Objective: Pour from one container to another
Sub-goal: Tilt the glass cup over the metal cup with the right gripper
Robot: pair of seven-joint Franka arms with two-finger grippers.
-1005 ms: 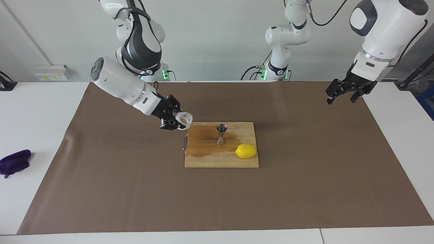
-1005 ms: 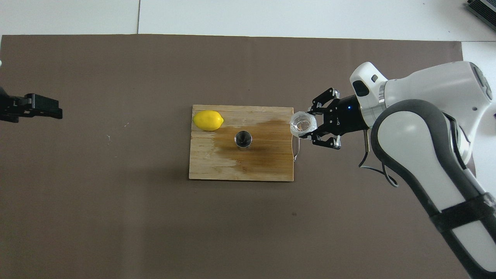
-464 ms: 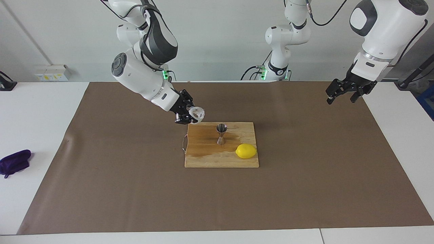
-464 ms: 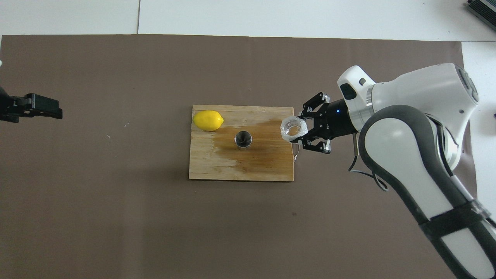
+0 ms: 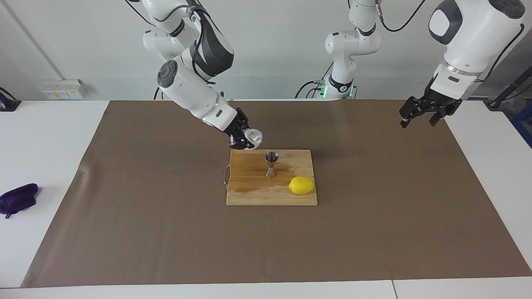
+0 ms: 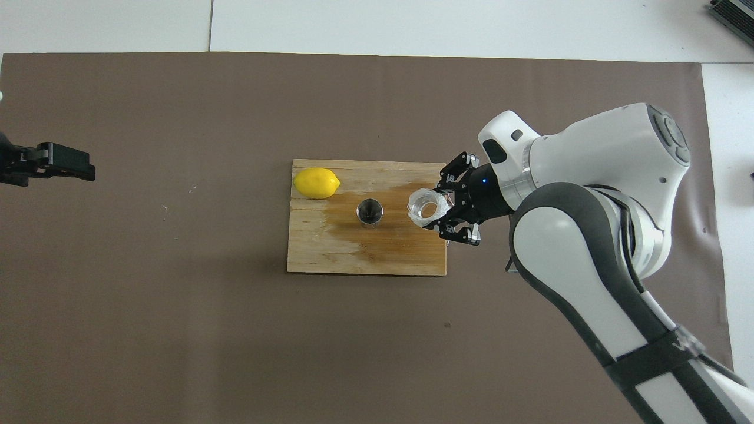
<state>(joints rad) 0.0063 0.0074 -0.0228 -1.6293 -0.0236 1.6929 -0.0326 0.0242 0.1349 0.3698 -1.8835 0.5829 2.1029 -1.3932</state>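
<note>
Overall: right arm reaches down at slant from its base, forearm angled toward wooden cutting board (image 5: 271,195). Right gripper (image 5: 244,139) (image 6: 449,206) clamped on plastic cup (image 5: 252,136) (image 6: 428,206), held in air over board's edge at right arm's end. Left arm waits; left gripper (image 5: 420,109) (image 6: 59,163) raised over mat's left-arm end, fingers open. Jigger (image 5: 271,163) (image 6: 370,211) upright mid-board, near cup. Lemon (image 5: 301,185) (image 6: 317,182) on board's corner, farther from robots than jigger.

Glossy white rounded arm (image 5: 189,93) casings with dark grey joint bands. Black skeletal two-finger grippers, right gripper (image 6: 439,209) lit by a small blue light. Black cables looped along upper links.
</note>
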